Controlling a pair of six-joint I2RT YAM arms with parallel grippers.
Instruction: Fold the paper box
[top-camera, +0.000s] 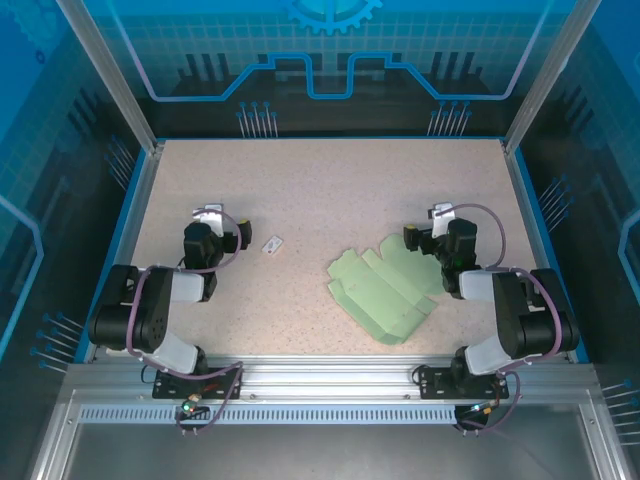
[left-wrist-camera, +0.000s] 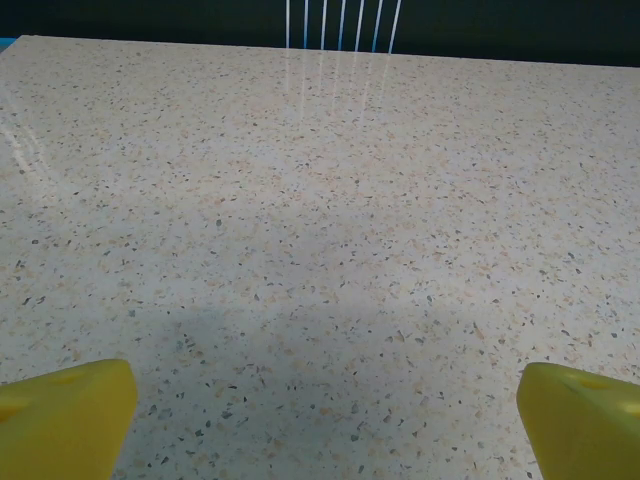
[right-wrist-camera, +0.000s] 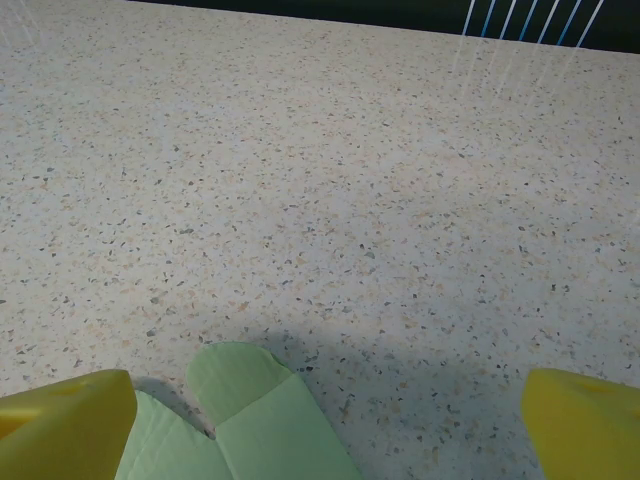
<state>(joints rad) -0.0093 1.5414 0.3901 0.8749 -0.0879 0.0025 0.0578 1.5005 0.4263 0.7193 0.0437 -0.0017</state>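
The task stands at its very start, by my judgement: the paper box (top-camera: 383, 291) is a flat cut-out sheet with its flaps spread, and no crease looks raised.

The right gripper (right-wrist-camera: 325, 432) hangs low over the table (right-wrist-camera: 330, 170) with its yellow fingers (right-wrist-camera: 66, 420) spread wide and nothing between them but a rounded green flap lying flat below, closer to its left finger. From above, the sheet lies just to the left of this gripper and back toward its base, its right edge passing under the arm.

The left gripper (left-wrist-camera: 322, 430) is also spread wide and empty over bare table, well apart from the sheet. A small white scrap (top-camera: 272, 244) lies near it on its right.

The next move probably calls for one gripper to pin the sheet flat while the other slips a finger under a side flap and lifts it along its crease. Thin card may slide or bend off the line.

No brand, label or readable writing shows. The far panel carries blue line graphics only.
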